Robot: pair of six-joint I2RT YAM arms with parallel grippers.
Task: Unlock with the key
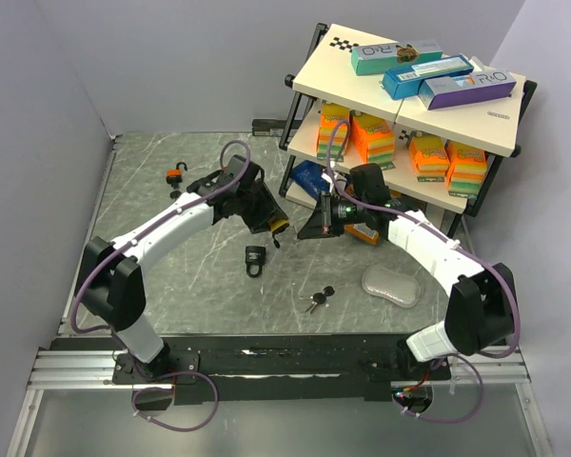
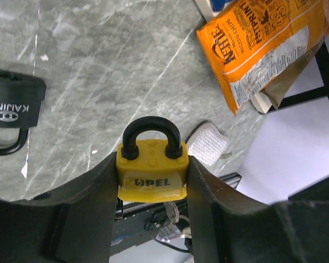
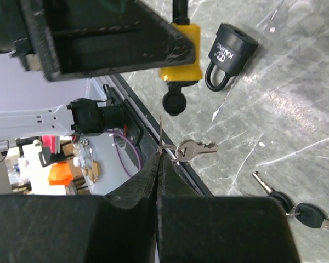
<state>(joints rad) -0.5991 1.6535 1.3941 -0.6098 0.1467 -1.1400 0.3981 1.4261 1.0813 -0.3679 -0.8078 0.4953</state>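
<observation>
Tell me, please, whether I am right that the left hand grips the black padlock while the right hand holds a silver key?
Not quite: the left wrist view shows the left hand gripping the yellow padlock; the black padlock lies on the table. The right hand does hold a silver key.

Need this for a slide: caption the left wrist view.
Left gripper clamps a yellow padlock by its sides above the grey marbled table.

Yellow padlock [image 2: 152, 172] reads "OPEL", blk padlock [image 2: 11, 107] "KAIJING".
</observation>
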